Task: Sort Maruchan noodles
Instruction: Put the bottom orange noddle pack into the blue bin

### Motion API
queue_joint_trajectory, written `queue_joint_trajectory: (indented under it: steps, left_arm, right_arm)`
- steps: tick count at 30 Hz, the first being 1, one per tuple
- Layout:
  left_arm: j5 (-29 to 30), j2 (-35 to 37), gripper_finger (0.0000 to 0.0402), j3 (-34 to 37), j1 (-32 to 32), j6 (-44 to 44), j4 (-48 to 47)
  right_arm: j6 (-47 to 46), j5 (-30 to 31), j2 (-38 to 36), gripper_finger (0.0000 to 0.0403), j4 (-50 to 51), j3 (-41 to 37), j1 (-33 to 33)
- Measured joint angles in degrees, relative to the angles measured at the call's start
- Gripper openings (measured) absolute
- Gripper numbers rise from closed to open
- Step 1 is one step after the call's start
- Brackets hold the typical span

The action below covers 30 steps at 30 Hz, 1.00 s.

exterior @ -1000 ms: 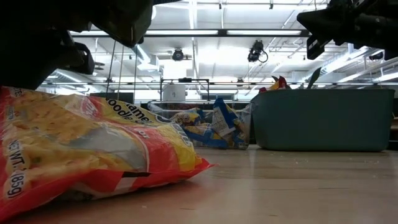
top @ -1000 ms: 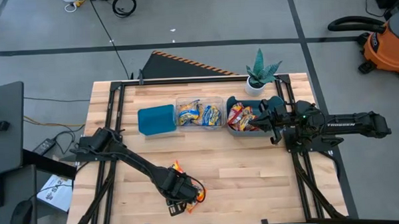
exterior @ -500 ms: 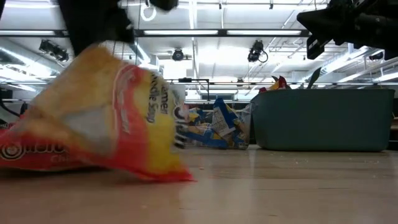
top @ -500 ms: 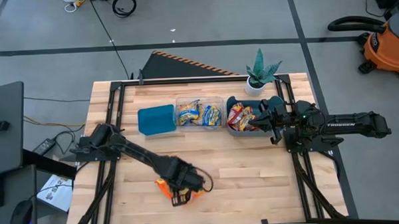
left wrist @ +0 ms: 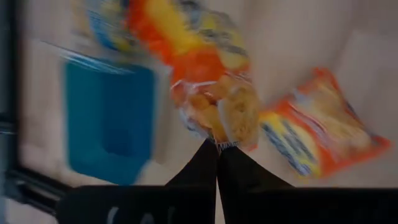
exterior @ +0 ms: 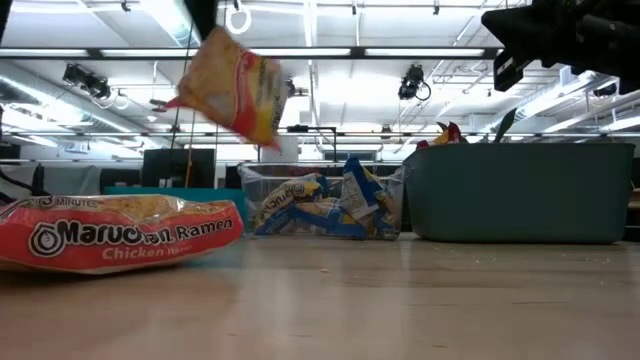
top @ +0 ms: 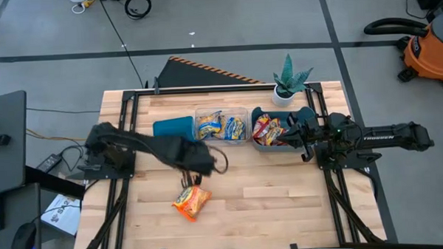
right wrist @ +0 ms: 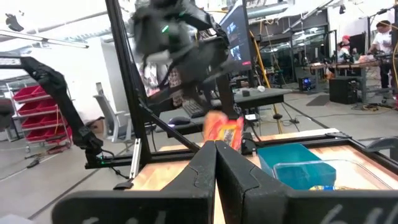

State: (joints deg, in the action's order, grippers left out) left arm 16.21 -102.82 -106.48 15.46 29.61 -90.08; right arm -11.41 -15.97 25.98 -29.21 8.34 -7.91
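My left gripper [left wrist: 217, 144] is shut on an orange-and-yellow Maruchan noodle packet [left wrist: 208, 87], which hangs in the air over the table's middle [exterior: 232, 88]. In the high view the gripper [top: 207, 165] hides it. A second orange packet [top: 192, 202] lies flat on the wood near the front edge [exterior: 115, 235]. My right gripper [top: 294, 134] is shut and empty, waiting above the grey bin [top: 261, 145] of red packets. Blue-and-yellow packets fill the clear bin [top: 221, 127]. My left gripper pinches the packet's crinkled end [left wrist: 219, 132] between its two fingers. The fingers come from above, slanting down. The packet hangs tilted below them, lifted clear of the table.
A teal bin [top: 174, 133] stands left of the clear bin in the row at the table's far side. A potted plant [top: 289, 81] sits at the far right corner. Bare wood lies between the bins and the front edge.
My left gripper has taken hold of one orange packet near the front edge, risen, and gone toward the far edge and the bins. That packet is now lifted clear. The other orange packet has stayed on the table, shifted and lying flat.
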Motion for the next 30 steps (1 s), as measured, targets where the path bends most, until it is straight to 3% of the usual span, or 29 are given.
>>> queue_joint_trajectory:
  steps: [9,12,18,24,30]
  left_arm:
    - [22.15,7.78,0.0003,0.0,-9.64,4.58,0.04]
    - [25.2,8.32,0.0003,0.0,-13.74,5.09,0.0]
    - [20.13,7.72,0.0003,0.07,-22.5,3.19,0.04]
    - [5.31,7.68,0.0003,0.61,-29.41,4.28,0.22]
    - [0.96,9.14,0.0002,12.22,-30.66,4.24,0.17]
  right_arm:
    - [0.47,1.6,0.0,0.0014,-0.5,0.0,0.78]
    - [0.45,1.6,0.0,0.0014,-0.55,0.0,0.78]
    - [-0.55,1.54,0.0,0.0014,-0.57,0.0,0.79]
    - [-1.0,1.47,0.67,0.0014,-0.38,0.0,2.14]
    - [-0.88,1.32,0.66,0.0014,-0.54,0.0,4.16]
